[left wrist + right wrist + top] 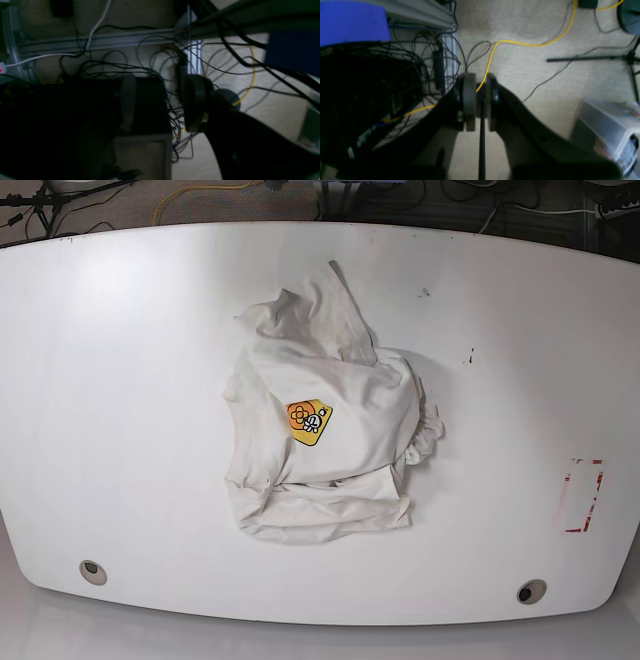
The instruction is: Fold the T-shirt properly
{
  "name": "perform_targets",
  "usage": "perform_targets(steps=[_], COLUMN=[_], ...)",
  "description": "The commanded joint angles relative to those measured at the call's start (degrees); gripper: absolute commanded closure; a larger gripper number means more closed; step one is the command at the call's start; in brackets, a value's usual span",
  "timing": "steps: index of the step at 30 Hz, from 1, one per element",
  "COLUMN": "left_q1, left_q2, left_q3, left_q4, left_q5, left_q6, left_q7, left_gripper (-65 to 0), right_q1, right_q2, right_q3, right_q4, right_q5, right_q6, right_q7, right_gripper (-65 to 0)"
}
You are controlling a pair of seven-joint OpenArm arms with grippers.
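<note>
The off-white T-shirt [330, 440] lies crumpled in the middle of the white table [120, 380], with its yellow-orange badge [308, 421] facing up. Neither arm shows in the base view. In the left wrist view my left gripper [160, 105] hangs over the carpeted floor, its fingers [193, 102] well apart and nothing between them. My right gripper [480, 100] is also over the floor, away from the shirt. Its pads [469, 100] stand close together with only a thin slit, holding nothing.
A red-outlined rectangle [582, 497] marks the table's right side; two round holes [92, 571] [530, 591] sit near its front edge. Below the wrists are tangled black cables [140, 67], an aluminium frame [100, 41], a yellow cable [520, 43] and a clear plastic box [607, 125].
</note>
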Motion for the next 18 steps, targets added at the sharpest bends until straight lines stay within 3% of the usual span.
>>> perform_targets(steps=[1,18], left_q1=[2.1,10.6], left_q2=[-0.1,0.7], left_q3=[-0.3,-3.1], left_q4=[2.0,14.8], left_q5=[0.0,-0.4], left_q6=[0.1,0.1], left_q7=[-1.0,-2.0], left_gripper=[-28.2,-28.3], right_q1=[-2.0,-10.1], right_q2=[0.1,-0.2], right_q3=[0.3,0.3], right_q4=[2.1,14.9], right_q5=[0.2,0.5], right_q6=[0.1,0.2], right_q7=[1.1,1.2], right_gripper=[-6.9,-7.1])
